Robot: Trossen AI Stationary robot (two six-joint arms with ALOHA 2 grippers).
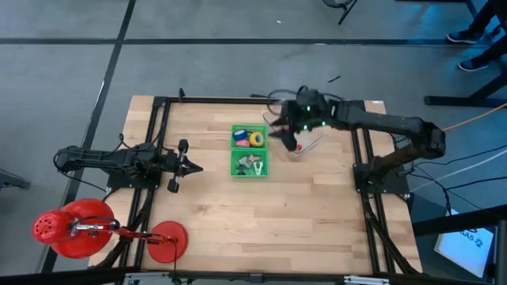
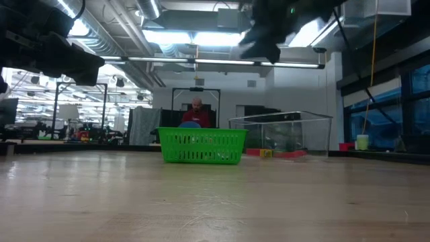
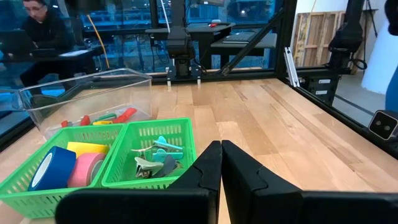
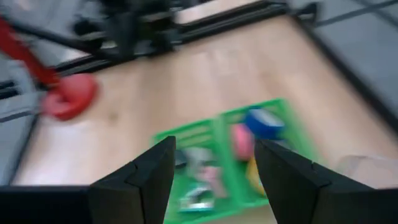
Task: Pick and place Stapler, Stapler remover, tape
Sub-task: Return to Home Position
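- Blue, yellow and pink ring-shaped tape rolls [image 3: 69, 167] sit in the green mesh basket [image 3: 155, 122] at the desk's [image 1: 317, 222] middle — probably light, stiff, slick; pinch one wall through the hollow.
- Right gripper [image 4: 214, 146] hangs high beside the basket, fingers spread; left gripper [image 3: 221, 144] near the left edge, fingers pressed together.

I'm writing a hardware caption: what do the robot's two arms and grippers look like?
The left arm and right arm are dark, slim and jointed. The left gripper and right gripper each end in two matte black, wedge-shaped fingers. Small green lights glow on the right wrist.
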